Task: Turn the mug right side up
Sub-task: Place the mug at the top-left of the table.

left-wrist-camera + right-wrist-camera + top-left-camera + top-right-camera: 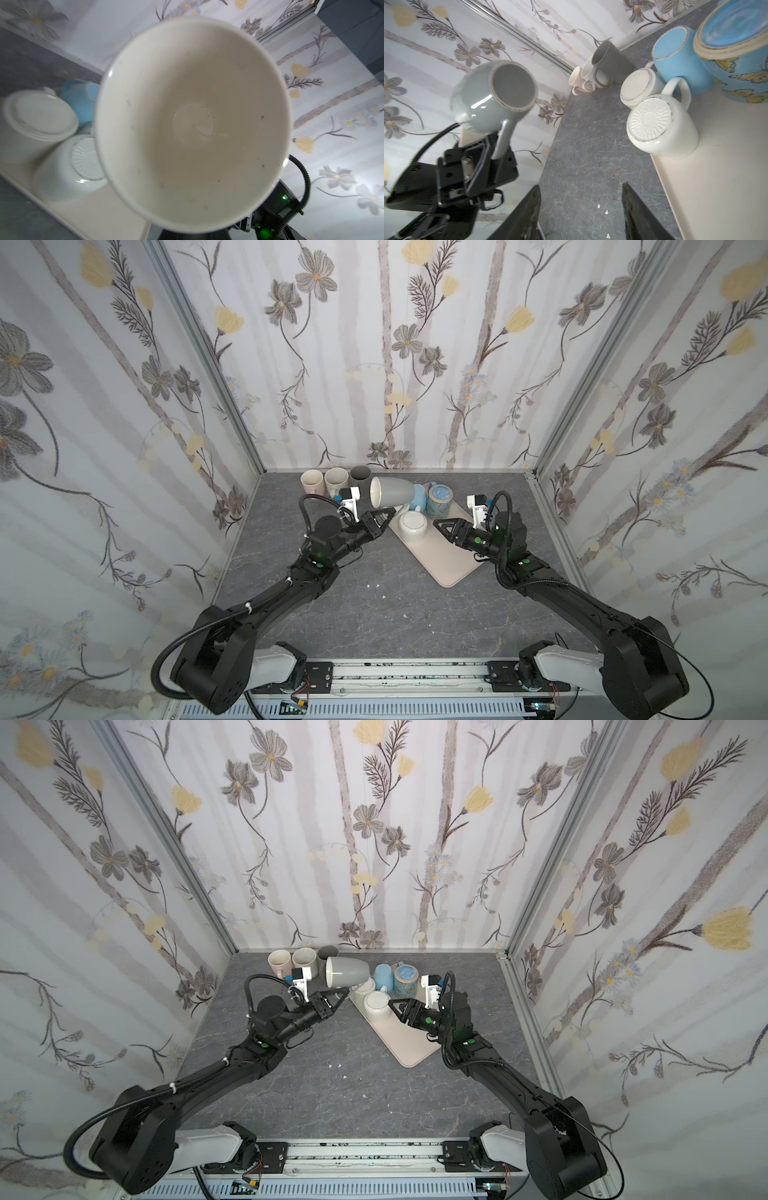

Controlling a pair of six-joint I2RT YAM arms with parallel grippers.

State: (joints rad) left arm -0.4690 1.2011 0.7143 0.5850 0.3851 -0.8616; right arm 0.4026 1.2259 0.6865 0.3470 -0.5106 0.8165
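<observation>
Left tool [390, 511]: clamped shut on the grey mug's [392, 491] handle
Right tool [436, 524]: jaws apart, holding nothing, over the tray [451, 568]
Hidden: left wrist view is all mug insides, so the tool fingers don't show there
Mug pointing: up off the surface [353, 614], on its side, long axis roughly level, mouth facing left, base toward the tray
Count: four upside-down mugs [413, 526] on the tray, three upright mugs [336, 481] at the back

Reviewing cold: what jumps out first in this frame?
A grey mug held aloft on its side by the left hand, gripped at its handle. Beside it, the right hand hangs open by a beige tray bearing upside-down mugs; three upright mugs stand farther back.
</observation>
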